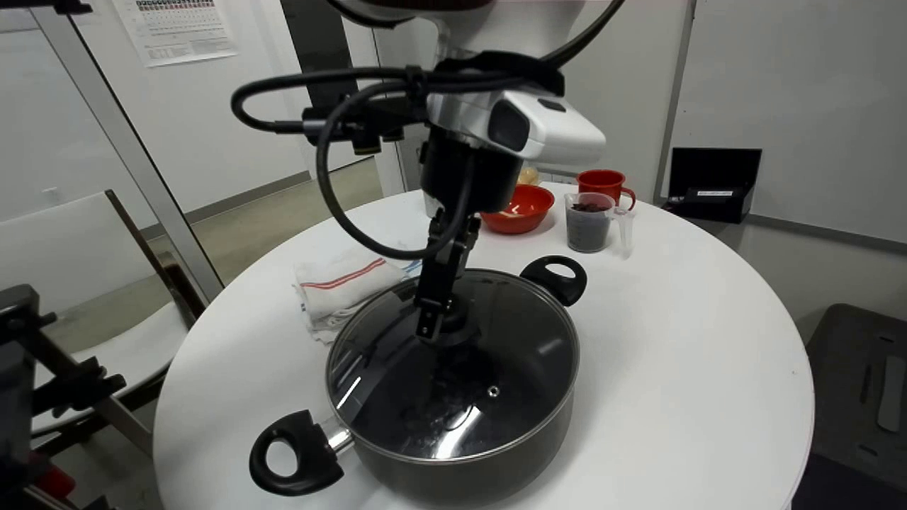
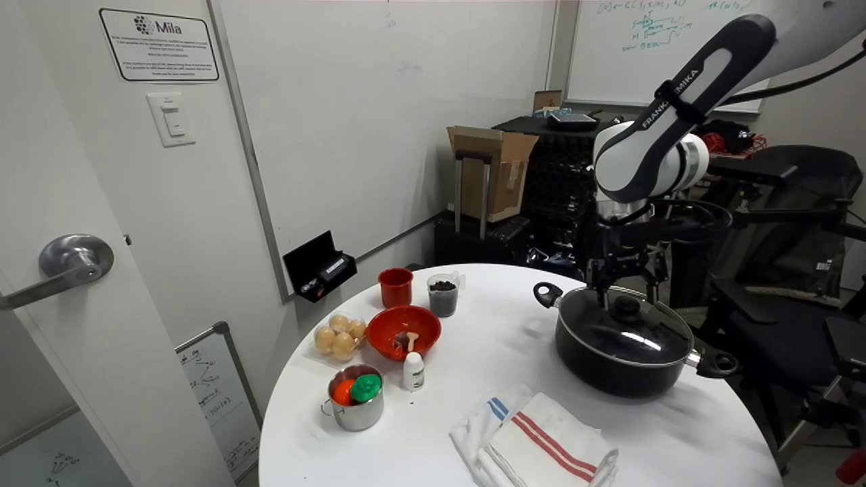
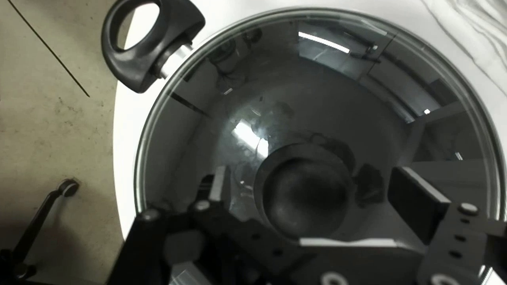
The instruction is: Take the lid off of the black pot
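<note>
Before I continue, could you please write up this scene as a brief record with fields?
Lid: glass with a metal rim, seated on the black pot
Knob: black, at the lid's centre
Fingers: open, one on each side of the knob, gaps visible in the wrist view
Beside the pot: white cloth, folded, red-striped
Elsewhere on the table: red bowl, red mug, measuring cup, small metal pot, white bottle
Task status: lid not yet removed

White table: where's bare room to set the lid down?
Free: white table at image right in an exterior view, between black pot, measuring cup and table edge; also between red bowl, black pot and striped towels. Crowded: around the bowl (red mug, white bottle, metal pot) and over the lid (end effector).
</note>
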You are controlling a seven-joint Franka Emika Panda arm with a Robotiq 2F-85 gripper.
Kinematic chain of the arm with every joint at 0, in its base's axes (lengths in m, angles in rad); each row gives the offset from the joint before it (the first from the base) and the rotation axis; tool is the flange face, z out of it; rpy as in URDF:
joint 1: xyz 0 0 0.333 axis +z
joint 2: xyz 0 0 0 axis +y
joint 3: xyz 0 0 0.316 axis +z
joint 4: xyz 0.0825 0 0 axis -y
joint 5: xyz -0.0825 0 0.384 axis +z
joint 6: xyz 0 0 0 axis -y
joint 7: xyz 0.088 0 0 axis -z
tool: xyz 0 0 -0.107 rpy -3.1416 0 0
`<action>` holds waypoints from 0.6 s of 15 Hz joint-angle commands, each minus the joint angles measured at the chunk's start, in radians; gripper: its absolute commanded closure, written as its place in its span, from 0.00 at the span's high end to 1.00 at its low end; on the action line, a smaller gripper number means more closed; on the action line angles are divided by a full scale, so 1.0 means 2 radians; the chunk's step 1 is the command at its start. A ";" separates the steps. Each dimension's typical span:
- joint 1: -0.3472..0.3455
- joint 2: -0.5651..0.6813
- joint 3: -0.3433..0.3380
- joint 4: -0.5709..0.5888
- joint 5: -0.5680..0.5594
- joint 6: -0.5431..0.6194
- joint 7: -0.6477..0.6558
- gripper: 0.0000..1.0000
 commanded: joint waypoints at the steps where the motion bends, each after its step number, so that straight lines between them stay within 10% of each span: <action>1: -0.015 0.019 0.002 0.029 0.026 -0.019 -0.005 1.00; 9: -0.022 0.015 0.002 0.029 0.043 -0.019 -0.006 0.35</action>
